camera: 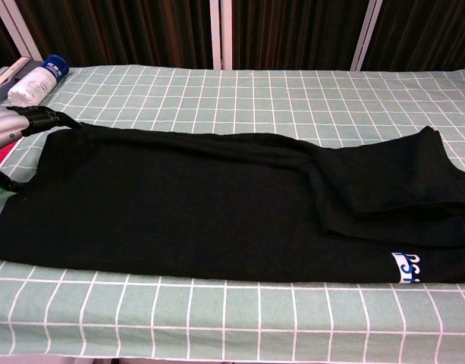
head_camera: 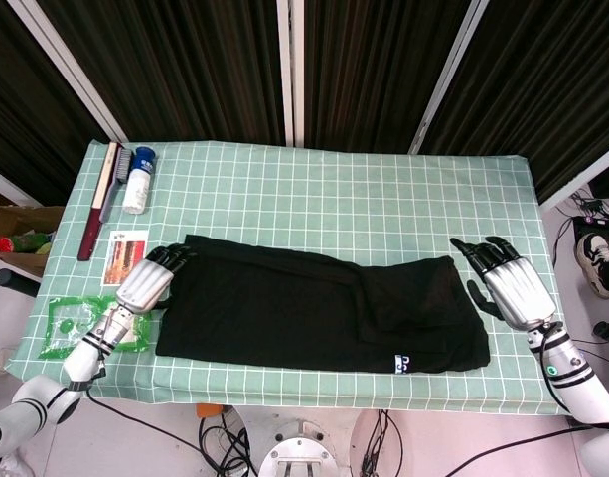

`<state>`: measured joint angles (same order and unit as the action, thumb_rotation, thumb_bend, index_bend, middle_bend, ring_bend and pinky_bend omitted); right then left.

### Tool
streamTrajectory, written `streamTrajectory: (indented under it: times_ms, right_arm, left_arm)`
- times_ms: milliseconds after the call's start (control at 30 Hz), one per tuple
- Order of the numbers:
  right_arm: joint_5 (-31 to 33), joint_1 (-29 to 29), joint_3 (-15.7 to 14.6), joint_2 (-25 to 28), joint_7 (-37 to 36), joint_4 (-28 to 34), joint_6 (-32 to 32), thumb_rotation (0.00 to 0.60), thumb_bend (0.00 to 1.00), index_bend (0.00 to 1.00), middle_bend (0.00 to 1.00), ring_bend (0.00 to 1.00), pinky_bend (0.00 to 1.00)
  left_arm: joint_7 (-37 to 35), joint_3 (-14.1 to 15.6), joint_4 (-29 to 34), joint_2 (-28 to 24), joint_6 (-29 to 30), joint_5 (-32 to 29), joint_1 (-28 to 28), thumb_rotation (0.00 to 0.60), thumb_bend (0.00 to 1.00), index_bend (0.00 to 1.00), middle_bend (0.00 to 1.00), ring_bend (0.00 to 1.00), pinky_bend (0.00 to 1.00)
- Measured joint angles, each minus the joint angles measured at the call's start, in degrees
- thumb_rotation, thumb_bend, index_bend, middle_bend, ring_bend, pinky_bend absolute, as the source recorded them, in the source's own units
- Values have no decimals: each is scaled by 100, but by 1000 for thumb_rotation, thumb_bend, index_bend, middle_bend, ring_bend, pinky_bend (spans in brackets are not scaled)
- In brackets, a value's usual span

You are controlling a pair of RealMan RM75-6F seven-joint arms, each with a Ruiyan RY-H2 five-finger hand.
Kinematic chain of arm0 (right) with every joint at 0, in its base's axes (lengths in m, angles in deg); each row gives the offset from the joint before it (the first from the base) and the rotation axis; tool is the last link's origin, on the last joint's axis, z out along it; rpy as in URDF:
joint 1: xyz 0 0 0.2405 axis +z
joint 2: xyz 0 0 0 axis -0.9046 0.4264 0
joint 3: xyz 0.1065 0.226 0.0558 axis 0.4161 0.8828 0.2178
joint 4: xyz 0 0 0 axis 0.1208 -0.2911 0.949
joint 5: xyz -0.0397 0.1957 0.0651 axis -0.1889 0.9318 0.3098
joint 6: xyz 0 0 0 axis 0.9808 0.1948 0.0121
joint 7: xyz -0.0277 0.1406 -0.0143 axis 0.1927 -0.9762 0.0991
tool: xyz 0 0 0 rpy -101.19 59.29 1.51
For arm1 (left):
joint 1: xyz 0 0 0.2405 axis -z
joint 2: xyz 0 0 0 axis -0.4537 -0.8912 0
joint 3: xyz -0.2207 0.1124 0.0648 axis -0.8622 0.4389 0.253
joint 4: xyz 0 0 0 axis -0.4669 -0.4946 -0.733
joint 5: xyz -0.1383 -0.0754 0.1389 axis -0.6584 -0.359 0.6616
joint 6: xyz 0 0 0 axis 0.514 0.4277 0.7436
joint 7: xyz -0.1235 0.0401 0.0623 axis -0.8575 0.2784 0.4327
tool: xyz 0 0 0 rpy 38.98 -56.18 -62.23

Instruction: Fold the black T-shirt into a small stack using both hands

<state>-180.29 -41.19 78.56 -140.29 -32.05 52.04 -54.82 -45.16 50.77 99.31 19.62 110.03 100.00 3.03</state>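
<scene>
A: Where is the black T-shirt?

B: Lower middle of the frame, half folded. The left hand touches its left edge, fingers spread, holding nothing. The right hand, also wide, waits beside.

A: Advice?

B: Pinch both far corners evenly.

One T-shirt, two hands.
</scene>
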Motion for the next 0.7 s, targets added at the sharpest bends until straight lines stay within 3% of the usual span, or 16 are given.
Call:
streamTrajectory:
  times_ms: [167,300,533,700]
  right_arm:
    - [-3,-71,-12,-17,-33,-27,-44,600,494,112,269,254,235]
    - [-10,-115,-4,-40,-65,-56,-81,600,493,112,267,254,235]
    - [-26,-157,-4,-125,-69,-147,-81,600,493,112,266,254,235]
    - [-32,-173,23,-142,-114,-173,-110,600,493,112,265,254,235]
  left_arm:
    - [-386,-5,-104,104,181,28,43,600,113,293,122,85,193]
    - [-723,39,-140,118,285,59,60,600,253,404,130,86,192]
    - [-898,202,28,40,222,120,99,600,297,424,131,86,187]
    - [-817,261,205,-35,119,109,113,600,417,451,139,86,184]
